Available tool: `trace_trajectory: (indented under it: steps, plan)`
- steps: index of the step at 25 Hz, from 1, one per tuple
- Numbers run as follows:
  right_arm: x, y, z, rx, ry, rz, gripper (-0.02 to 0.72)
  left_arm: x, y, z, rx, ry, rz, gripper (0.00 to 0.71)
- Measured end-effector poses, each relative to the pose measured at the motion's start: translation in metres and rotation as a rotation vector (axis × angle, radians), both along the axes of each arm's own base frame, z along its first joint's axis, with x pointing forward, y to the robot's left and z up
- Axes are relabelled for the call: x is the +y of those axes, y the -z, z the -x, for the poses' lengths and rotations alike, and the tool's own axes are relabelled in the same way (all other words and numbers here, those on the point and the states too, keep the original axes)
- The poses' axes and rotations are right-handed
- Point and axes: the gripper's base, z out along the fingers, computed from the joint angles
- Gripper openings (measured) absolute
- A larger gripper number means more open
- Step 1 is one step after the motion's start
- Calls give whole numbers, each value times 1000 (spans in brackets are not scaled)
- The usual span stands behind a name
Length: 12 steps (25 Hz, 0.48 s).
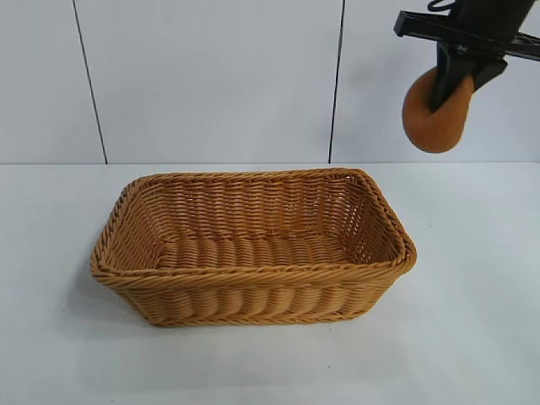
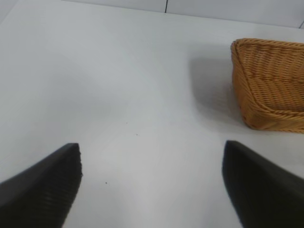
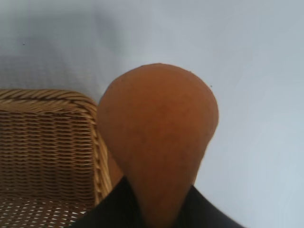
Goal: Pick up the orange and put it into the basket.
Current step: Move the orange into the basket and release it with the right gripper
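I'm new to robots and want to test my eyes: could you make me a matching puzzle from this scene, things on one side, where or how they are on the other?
Things:
1. orange
2. basket
3. left hand
4. right hand

States:
A. open, over bare table beside the basket
B. empty, standing on the table
C. held in the air, up and to the right of the basket
D. shut on the fruit, high at the right

Pairs: 1-C, 2-B, 3-A, 4-D
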Motion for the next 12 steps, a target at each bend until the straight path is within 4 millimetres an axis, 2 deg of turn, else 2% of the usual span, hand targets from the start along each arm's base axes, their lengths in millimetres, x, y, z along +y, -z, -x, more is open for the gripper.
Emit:
trace_trajectory:
  steps: [4, 7, 10, 12]
  plan:
    - [52, -2, 16, 4, -117, -14, 34, 0, 0, 0, 0, 0, 0, 580]
    - [97, -1, 37, 12, -232, -18, 34, 0, 0, 0, 0, 0, 0, 580]
    - [134, -1, 57, -2, -326, -21, 34, 0, 0, 0, 0, 0, 0, 580]
    - [150, 0, 66, -13, -371, -13, 34, 0, 0, 0, 0, 0, 0, 580]
